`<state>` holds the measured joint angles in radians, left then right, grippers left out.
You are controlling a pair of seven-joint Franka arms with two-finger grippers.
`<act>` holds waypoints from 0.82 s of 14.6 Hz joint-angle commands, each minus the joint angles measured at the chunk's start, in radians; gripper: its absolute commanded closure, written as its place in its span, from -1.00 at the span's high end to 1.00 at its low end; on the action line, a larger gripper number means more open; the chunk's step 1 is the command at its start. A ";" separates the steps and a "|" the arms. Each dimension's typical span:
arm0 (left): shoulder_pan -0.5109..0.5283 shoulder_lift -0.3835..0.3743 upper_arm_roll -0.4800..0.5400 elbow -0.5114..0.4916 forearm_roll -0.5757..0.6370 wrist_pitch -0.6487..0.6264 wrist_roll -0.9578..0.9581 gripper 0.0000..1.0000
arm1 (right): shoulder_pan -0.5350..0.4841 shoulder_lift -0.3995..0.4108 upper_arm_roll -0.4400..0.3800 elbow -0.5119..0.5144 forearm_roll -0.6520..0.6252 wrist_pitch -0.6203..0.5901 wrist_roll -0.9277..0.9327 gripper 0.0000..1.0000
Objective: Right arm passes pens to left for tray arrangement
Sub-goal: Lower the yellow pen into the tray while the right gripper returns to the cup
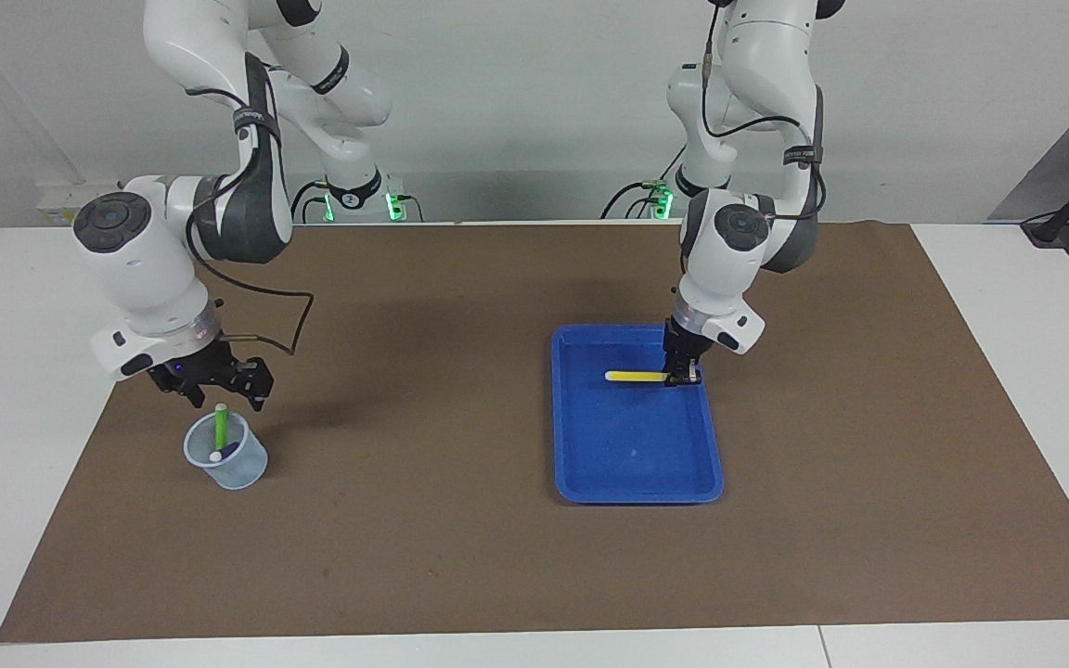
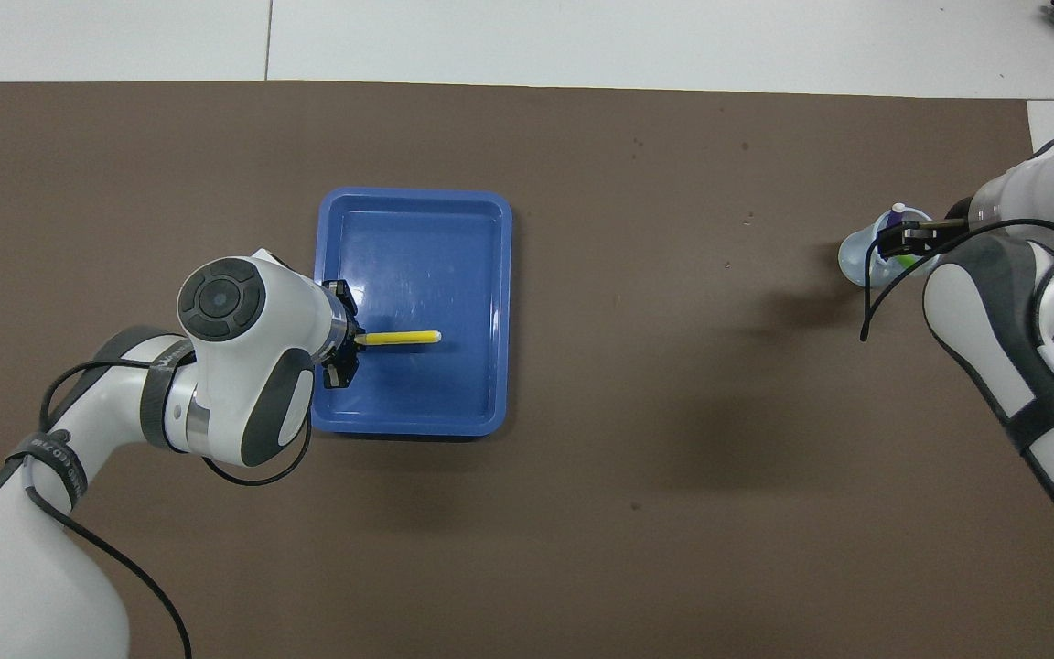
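- Three marker pens show: a yellow pen (image 1: 637, 376) lies level over the blue tray (image 1: 637, 492), while a green pen (image 1: 220, 425) and a purple pen (image 1: 230, 450) stand in a translucent cup (image 1: 226, 464).
- The left tool (image 1: 682, 376) is clamped on one end of the yellow pen, fingertips together around it, low inside the tray near the tray's edge at the left arm's end of the bench; whether the pen touches the tray floor I cannot tell.
- The pen's whitish tip points toward the right arm's end of the bench, seen in the overhead view as well (image 2: 397, 338).
- The tray sits on a brown mat (image 1: 451, 538) that covers the white bench (image 1: 24, 417).
- The right tool (image 1: 212, 378) hangs just above the cup, its fingers apart and holding nothing, with the green pen's whitish top just below them.
- The cup stands on the mat toward the right arm's end of the bench, well apart from the tray.
- In the overhead view the right tool (image 2: 904, 240) covers part of the cup (image 2: 856, 256), and the purple pen's cap (image 2: 898, 210) pokes out beside it.
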<state>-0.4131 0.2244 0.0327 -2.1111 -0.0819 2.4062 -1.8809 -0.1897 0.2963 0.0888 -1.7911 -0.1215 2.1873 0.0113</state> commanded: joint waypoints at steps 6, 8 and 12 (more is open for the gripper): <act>-0.042 0.012 0.007 0.007 0.024 0.039 -0.084 -1.00 | -0.005 -0.020 -0.006 -0.057 -0.023 0.028 -0.005 -0.05; -0.059 0.016 0.007 0.005 0.024 0.041 -0.087 -1.00 | -0.005 -0.020 -0.009 -0.056 -0.021 0.031 -0.005 -0.21; -0.059 0.023 0.007 -0.012 0.057 0.044 -0.078 -1.00 | -0.007 -0.020 -0.011 -0.054 -0.021 0.017 -0.013 -0.44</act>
<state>-0.4638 0.2393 0.0301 -2.1139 -0.0505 2.4318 -1.9440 -0.1893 0.2924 0.0795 -1.8202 -0.1216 2.1961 0.0111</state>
